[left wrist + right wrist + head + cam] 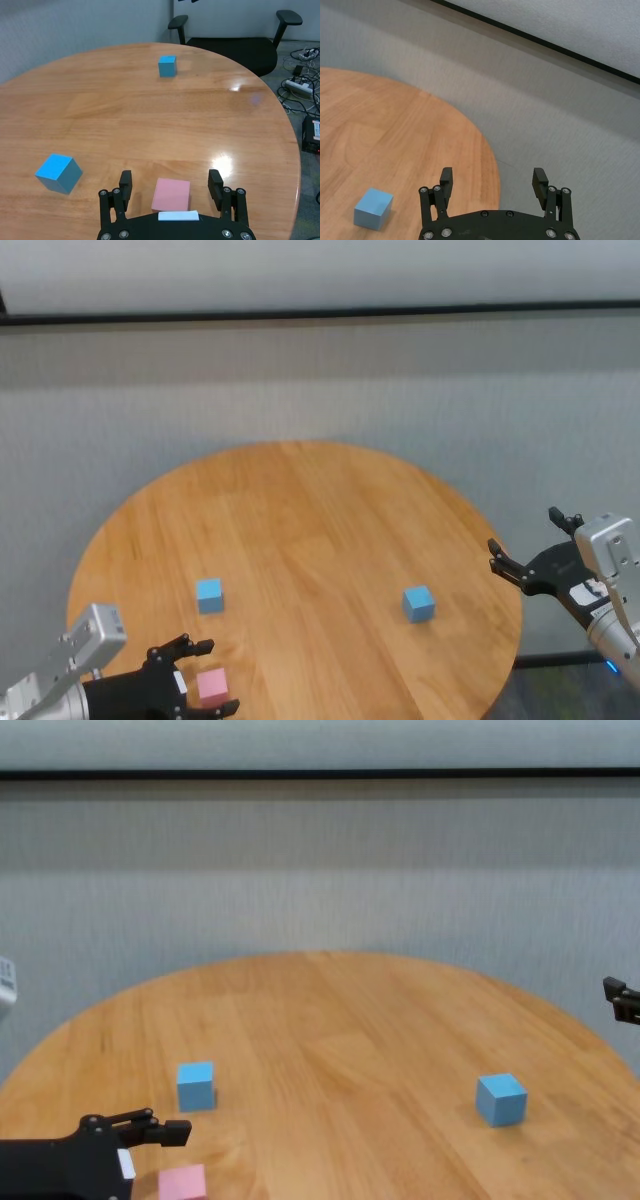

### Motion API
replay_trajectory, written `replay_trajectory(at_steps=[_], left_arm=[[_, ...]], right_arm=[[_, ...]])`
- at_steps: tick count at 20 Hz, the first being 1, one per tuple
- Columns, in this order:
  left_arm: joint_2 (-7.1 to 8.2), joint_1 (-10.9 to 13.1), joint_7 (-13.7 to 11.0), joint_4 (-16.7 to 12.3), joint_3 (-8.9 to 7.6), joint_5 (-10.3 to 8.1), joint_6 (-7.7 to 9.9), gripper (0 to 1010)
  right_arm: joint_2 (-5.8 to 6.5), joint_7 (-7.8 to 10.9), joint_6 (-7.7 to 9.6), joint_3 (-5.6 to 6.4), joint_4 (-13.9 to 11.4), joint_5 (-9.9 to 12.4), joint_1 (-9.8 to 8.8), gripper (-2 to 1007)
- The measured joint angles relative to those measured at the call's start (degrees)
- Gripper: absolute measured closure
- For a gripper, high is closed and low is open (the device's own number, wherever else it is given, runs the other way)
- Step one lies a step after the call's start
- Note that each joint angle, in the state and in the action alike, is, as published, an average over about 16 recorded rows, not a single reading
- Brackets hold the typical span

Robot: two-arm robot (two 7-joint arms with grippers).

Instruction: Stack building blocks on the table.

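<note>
While the left pincer (171, 185) is sitting low over the near left part of the round wooden tabletop (300, 510), its two black fingers (124, 184) are standing spread wide on either side of the pale pink block (171, 195), which is lying flat on the wood between them; a gap is showing on each side of the cube, so the fingers are not gripping it. In the head view the same pink block (212, 686) is lying close to the table's near edge, with the left pincer (205, 677) reaching around it from the left. One light blue block (209, 595) is resting a little farther in from the pink one, apart from it, and in the left wrist view this cube (59, 173) is sitting just off to one side of the pincer. A second light blue block (419, 603) is sitting well apart toward the right side of the tabletop, alone. All three cubes are lying singly on the wood, none on top of another. The right pincer (522, 545) is hanging beyond the right rim of the tabletop, over the floor rather than the wood, its fingers (446, 180) also spread wide and holding nothing, with the second blue block (373, 208) lying on the wood off to its side.
</note>
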Motion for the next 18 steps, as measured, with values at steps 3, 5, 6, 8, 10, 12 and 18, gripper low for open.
replay_trajectory(at_steps=[3, 5, 6, 8, 10, 12, 18], left_arm=[[-0.20, -0.2, -0.2, 0.6, 0.05, 0.09, -0.05, 11], [-0.29, -0.3, -0.3, 0.9, 0.08, 0.13, -0.06, 11], [-0.33, -0.3, -0.3, 1.0, 0.10, 0.15, -0.05, 11], [-0.39, -0.4, -0.4, 1.3, 0.14, 0.18, -0.05, 11], [-0.45, -0.4, -0.5, 1.4, 0.19, 0.23, -0.02, 10], [-0.49, -0.4, -0.6, 1.6, 0.24, 0.27, 0.01, 10], [-0.46, -0.5, -0.9, 1.6, 0.68, 0.69, 0.20, 15]], right_arm=[[0.00, 0.00, 0.00, 0.00, 0.0, 0.0, 0.00, 4], [0.00, 0.00, 0.00, 0.00, 0.0, 0.0, 0.00, 4], [0.00, 0.00, 0.00, 0.00, 0.0, 0.0, 0.00, 4], [0.00, 0.00, 0.00, 0.00, 0.0, 0.0, 0.00, 4], [0.00, 0.00, 0.00, 0.00, 0.0, 0.0, 0.00, 5], [0.00, 0.00, 0.00, 0.00, 0.0, 0.0, 0.00, 5], [0.00, 0.00, 0.00, 0.00, 0.0, 0.0, 0.00, 5]])
